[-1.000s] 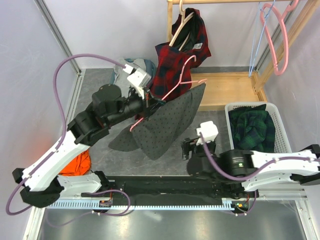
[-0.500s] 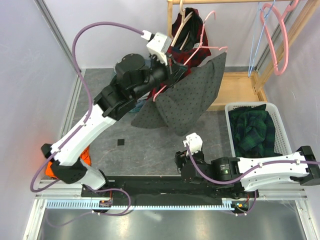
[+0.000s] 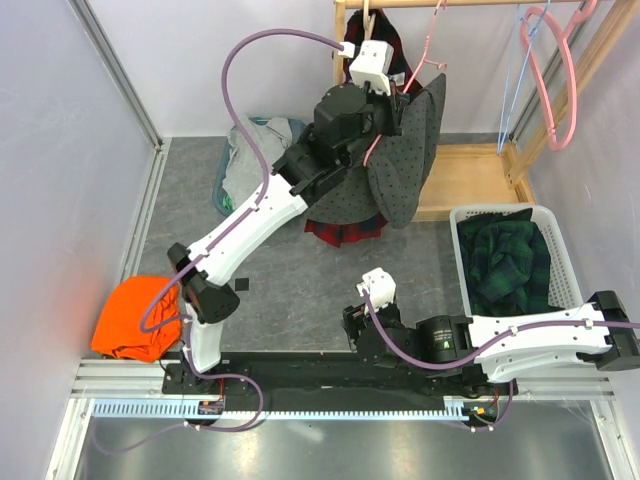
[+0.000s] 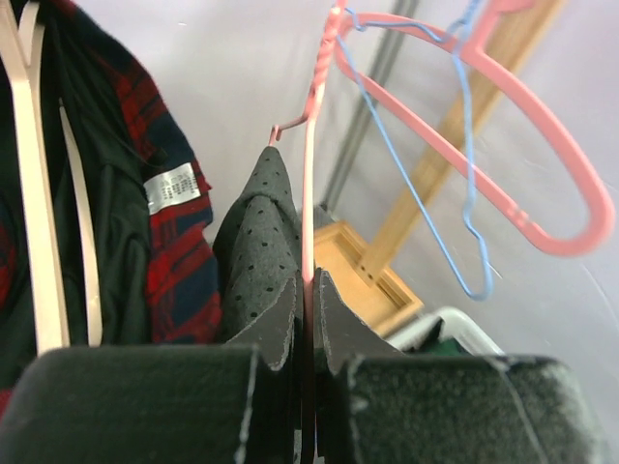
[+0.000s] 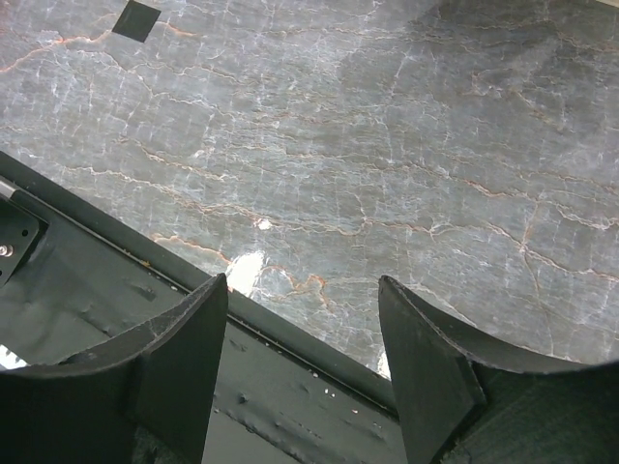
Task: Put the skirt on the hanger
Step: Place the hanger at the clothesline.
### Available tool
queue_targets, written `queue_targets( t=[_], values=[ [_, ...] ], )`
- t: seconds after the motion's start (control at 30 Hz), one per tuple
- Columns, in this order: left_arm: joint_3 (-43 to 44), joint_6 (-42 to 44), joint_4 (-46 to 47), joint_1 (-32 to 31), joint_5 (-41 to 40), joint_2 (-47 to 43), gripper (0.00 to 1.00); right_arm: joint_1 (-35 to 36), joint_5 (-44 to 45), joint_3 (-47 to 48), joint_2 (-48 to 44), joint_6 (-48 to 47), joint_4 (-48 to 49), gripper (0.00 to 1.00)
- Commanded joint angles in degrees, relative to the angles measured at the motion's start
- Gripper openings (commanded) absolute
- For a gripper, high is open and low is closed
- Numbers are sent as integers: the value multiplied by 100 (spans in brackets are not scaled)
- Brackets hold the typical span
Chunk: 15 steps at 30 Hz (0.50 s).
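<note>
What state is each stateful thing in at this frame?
skirt, hanging on the pink hanger, aloft
pink hanger, gripped, held high
left gripper, shut on pink hanger
right gripper, open, empty
basket, holds dark plaid cloth

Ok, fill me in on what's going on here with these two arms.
The left gripper is shut on the pink wire hanger, holding it up at the wooden rail with the grey dotted skirt draped on it, beside a red plaid garment hung there. Whether its hook is over the rail yet, I cannot tell. The right gripper hangs open and empty, low over the table near the front edge.
</note>
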Motion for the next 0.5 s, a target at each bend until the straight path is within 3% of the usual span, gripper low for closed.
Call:
queue_targets(
  t=[0.0, 0.2, 0.47],
  values=[
    [590, -70, 1298, -4, -945, 182, 2, -8, 35, 43, -90, -64, 148, 70],
    [687, 308, 1922, -4, -1746, 472, 2, -8, 17, -9, -90, -20, 139, 70],
    [583, 563, 2309, -4, -1985, 403, 2, -17, 105, -1, -55, -99, 139, 70]
  ],
)
